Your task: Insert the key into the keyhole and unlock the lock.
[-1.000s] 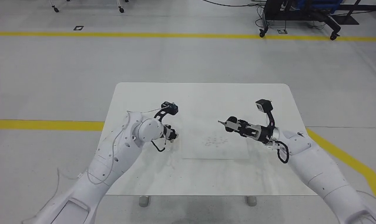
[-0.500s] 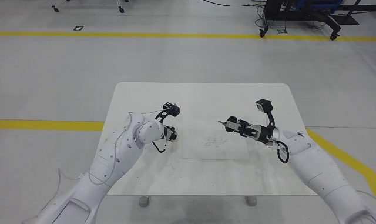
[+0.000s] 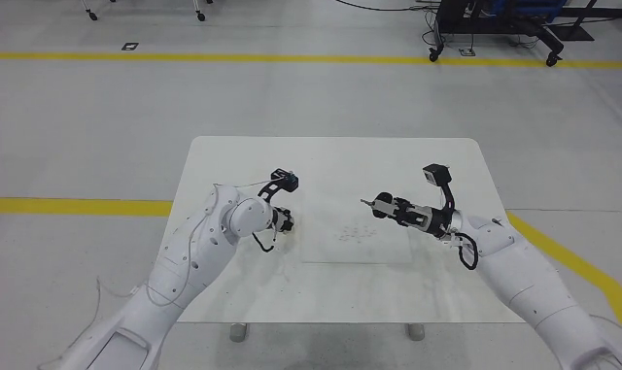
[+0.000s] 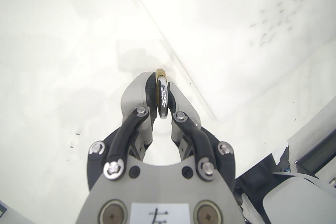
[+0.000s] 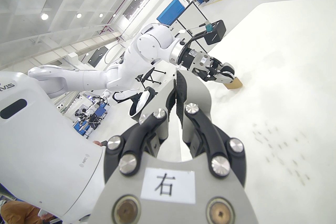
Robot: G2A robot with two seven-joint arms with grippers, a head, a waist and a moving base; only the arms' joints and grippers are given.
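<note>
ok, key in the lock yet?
Out. The lock sits in the left gripper; the key, in the right gripper, is well apart from it.

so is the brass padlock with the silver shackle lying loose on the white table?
No, the left gripper is shut on the brass padlock, its pads pressing it from both sides.

**One-character labels on both tools**

You find a white label [image 4: 159, 213] with a single black character on the base of the left tool [image 4: 160, 95]. A second label [image 5: 168, 184], white with a different single black character, sits on the base of the right tool [image 5: 178, 83].
</note>
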